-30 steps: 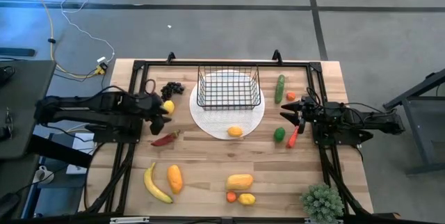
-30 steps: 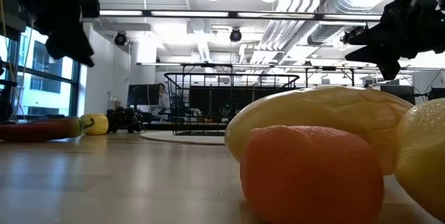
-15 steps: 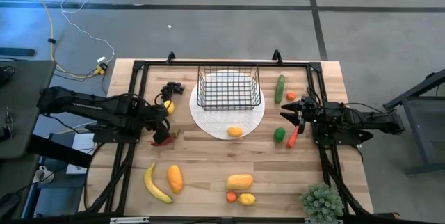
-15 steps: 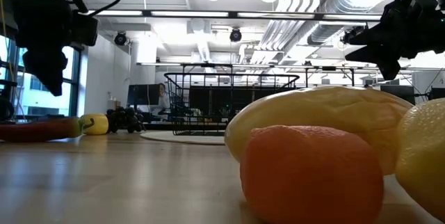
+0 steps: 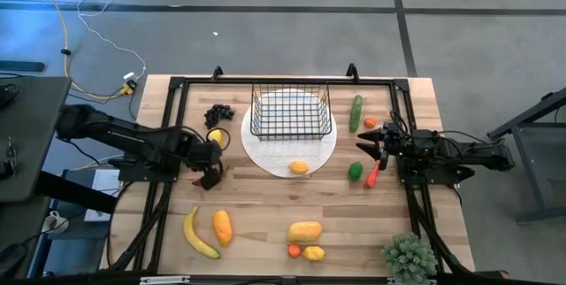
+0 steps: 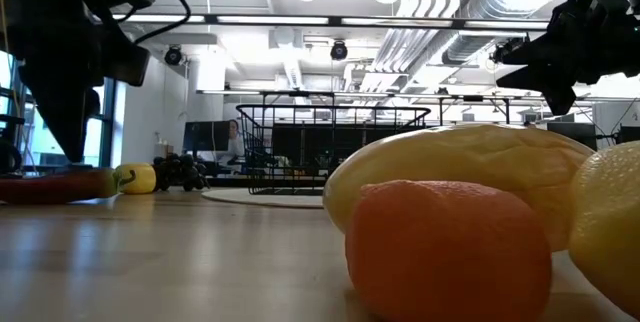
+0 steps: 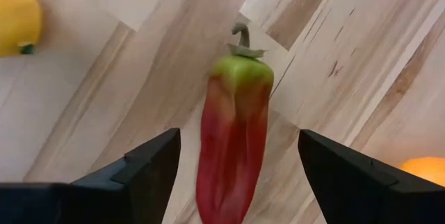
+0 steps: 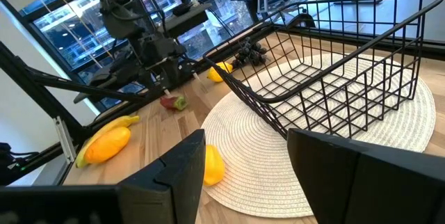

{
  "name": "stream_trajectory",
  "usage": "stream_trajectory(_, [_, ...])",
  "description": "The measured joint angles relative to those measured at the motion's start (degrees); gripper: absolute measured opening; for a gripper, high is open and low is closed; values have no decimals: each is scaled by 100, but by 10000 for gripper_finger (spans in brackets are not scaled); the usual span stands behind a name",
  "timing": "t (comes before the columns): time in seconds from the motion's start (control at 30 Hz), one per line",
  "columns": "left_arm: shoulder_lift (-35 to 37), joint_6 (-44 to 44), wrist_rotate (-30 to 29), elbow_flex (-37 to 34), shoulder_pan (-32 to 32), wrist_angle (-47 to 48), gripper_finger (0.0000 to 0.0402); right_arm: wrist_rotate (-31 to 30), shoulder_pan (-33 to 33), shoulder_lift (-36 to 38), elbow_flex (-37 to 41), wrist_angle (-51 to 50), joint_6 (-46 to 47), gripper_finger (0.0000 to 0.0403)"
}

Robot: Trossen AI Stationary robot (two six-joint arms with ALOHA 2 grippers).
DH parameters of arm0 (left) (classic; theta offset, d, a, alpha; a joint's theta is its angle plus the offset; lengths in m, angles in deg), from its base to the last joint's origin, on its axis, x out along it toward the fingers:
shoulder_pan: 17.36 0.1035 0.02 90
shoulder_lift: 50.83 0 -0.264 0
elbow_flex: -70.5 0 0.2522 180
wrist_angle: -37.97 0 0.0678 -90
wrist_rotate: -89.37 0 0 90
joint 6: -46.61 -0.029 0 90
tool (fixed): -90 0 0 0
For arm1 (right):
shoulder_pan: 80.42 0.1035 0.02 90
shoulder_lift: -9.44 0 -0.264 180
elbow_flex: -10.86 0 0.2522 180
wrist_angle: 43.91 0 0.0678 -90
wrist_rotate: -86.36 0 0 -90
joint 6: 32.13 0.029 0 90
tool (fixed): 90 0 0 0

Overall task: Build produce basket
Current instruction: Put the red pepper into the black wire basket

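- Since the earlier frame the left pincer (image 5: 210, 177) has swung from beside the small yellow fruit down over the long red chili pepper with a green stem end (image 7: 233, 140), and its fingers have spread wider; the right arm has not shifted.
- At the counter's near left edge lie a curved yellow banana (image 5: 198, 234) and, just beside it, an oval orange fruit (image 5: 222, 227).
- The left pincer stands with its two dark fingers (image 7: 142, 165) apart, one on each side of the red chili pepper, which lies flat on the pale wooden slatted counter (image 5: 265, 201); whether the fingers touch it cannot be told.
- Farther back on the left are a small round yellow fruit (image 5: 215, 135) and a bunch of dark grapes (image 5: 218, 112).
- The rectangular black wire-mesh basket (image 5: 291, 112) sits empty on the far half of a flat white round woven mat (image 5: 265, 157), mid-counter; a small yellow lemon-shaped fruit (image 5: 299, 167) rests on the mat's near edge, apart from the basket.
- Near the front edge lie a larger yellow-orange oblong fruit (image 5: 304, 230), a small orange-red fruit (image 5: 294, 250) and a yellow fruit (image 5: 313, 252), close together.
- Right of the mat are a green cucumber (image 5: 355, 112), a small orange fruit (image 5: 370, 122), a green pepper (image 5: 355, 171) and a slim orange-red carrot (image 5: 373, 175).
- The right pincer (image 5: 370, 143) hovers near these, fingers parted and holding nothing.
- A spiky green potted plant (image 5: 409, 257) stands at the near right corner.
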Motion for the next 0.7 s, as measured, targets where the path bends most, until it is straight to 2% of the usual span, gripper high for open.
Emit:
stream_trajectory(0.43, [-1266, 26, -44, 0, -106, -691, 279, 0, -1, 0, 2, -1, 1, 186])
stream_trajectory(0.57, [-1561, 60, -148, 0, -106, -705, 255, 2, -1, 0, 1, 0, 0, 186])
stream_trajectory(0.7, [-1707, 56, -208, 15, -122, -674, 211, 0, -1, 0, 0, 1, 1, 186])
